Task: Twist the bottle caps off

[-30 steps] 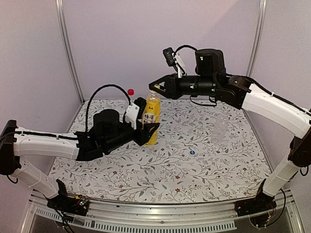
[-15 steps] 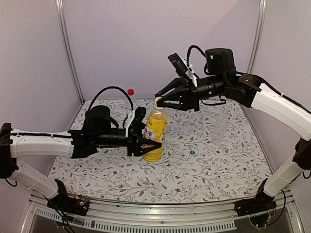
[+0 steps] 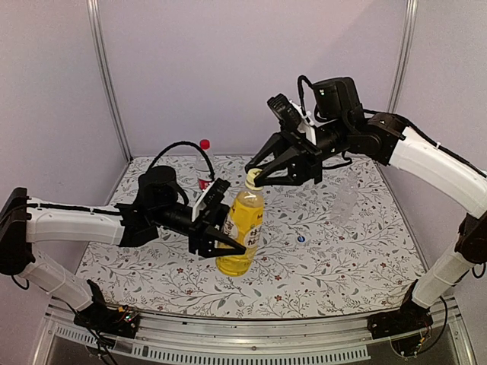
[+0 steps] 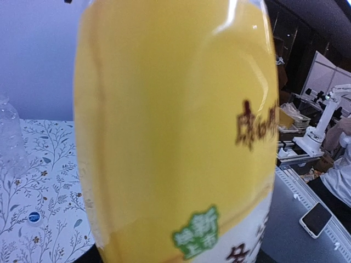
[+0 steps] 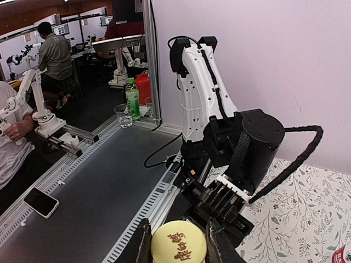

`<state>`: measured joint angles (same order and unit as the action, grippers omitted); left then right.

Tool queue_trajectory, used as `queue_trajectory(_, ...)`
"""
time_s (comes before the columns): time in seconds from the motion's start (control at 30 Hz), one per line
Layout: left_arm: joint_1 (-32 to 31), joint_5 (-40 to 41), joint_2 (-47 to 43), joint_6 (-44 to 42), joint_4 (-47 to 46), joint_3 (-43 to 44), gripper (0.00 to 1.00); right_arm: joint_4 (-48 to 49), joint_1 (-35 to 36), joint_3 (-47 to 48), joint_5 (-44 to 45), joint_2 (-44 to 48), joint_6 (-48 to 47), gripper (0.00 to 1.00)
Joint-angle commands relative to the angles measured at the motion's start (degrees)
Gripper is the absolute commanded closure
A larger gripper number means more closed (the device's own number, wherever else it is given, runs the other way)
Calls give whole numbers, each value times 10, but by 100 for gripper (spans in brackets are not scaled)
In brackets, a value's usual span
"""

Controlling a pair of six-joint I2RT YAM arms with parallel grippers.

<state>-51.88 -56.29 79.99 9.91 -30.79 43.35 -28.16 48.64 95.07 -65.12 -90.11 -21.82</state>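
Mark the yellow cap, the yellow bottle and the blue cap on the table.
yellow cap [image 5: 178,241]: right wrist view, printed top face.
yellow bottle [image 3: 246,216]: top external view, upper body.
blue cap [image 3: 301,239]: top external view, its top.

Pale lilac wall panels [image 3: 190,68] close the back and both sides, joined by silver aluminium uprights [image 3: 105,84]. A white tablecloth printed with leafy sprigs [image 3: 342,258] covers the table, and a slotted aluminium rail [image 3: 251,338] edges its near side. Lighting is even and soft.

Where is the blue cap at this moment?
In the top view the blue cap lies on the table, just right of the yellow bottle and left of the clear bottle, touching neither.
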Motion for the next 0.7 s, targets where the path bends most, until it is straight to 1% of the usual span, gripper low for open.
queue_trajectory(0.0, 7, -19, 1, -5, -24, 7, 48, 0, -7, 15, 2, 4, 1, 82)
queue_trajectory(0.1, 8, 3, 2, -10, -13, 13, 48, 6, -7, 13, 25, 3, 17, 75)
queue_trajectory(0.17, 7, 15, 3, -14, -6, 15, 48, 13, -7, 11, 47, 3, 26, 69)
queue_trajectory(0.37, 9, 57, 3, -19, 8, 14, 48, 28, -7, 3, 69, 10, 45, 47)
queue_trajectory(0.4, 9, 63, 3, -21, 11, 15, 48, 34, -7, 0, 76, 13, 51, 42)
queue_trajectory(0.5, 8, 86, 2, -23, 15, 15, 48, 43, -7, -7, 94, 23, 66, 31)
queue_trajectory(0.57, 9, 113, 1, -25, 21, 16, 48, 46, -7, -9, 105, 30, 75, 22)
queue_trajectory(0.67, 8, 165, -4, -22, 26, 17, 48, 73, -7, -18, 158, 44, 103, 17)
